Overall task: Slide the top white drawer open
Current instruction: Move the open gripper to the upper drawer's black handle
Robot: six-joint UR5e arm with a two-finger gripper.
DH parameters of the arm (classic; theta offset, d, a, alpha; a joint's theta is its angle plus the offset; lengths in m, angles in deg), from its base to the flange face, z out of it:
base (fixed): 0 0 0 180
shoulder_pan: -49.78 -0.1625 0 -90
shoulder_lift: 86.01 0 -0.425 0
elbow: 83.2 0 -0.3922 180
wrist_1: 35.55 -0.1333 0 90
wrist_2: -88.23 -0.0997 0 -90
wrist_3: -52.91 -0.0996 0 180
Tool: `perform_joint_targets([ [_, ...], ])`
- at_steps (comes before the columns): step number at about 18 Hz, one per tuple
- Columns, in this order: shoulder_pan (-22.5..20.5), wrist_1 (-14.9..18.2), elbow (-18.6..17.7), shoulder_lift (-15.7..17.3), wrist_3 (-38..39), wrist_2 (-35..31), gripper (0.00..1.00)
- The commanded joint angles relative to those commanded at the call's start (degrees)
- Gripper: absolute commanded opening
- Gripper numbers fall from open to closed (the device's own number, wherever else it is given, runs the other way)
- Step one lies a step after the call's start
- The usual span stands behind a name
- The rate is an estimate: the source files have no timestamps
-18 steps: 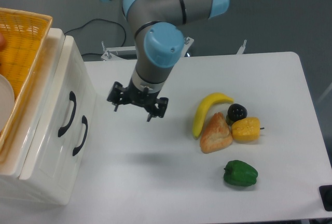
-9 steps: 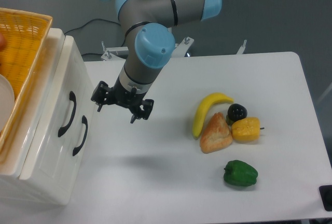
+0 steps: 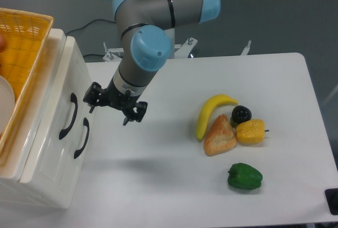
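You're looking at a robotics lab setup here, not anybody's kitchen. The giveaway is the big industrial arm (image 3: 153,27) with grey links and light blue joint caps, mounted at the back edge of a plain white table (image 3: 174,186). A black cable (image 3: 92,26) trails across the grey floor (image 3: 274,11) behind it. The food is obviously fake: a banana (image 3: 207,113), a slice of bread (image 3: 219,136), a yellow pepper (image 3: 250,131) and a green pepper (image 3: 244,177), all glossy plastic props. Add the little white cabinet (image 3: 50,133) with a yellow basket (image 3: 24,48) parked on top, and you've got a staged test bench.
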Motion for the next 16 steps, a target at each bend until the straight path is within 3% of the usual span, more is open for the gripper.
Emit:
perform_joint_targets([
  [16, 2.29, -0.53, 0.0, -0.44, 0.27, 1.76, 1.0],
])
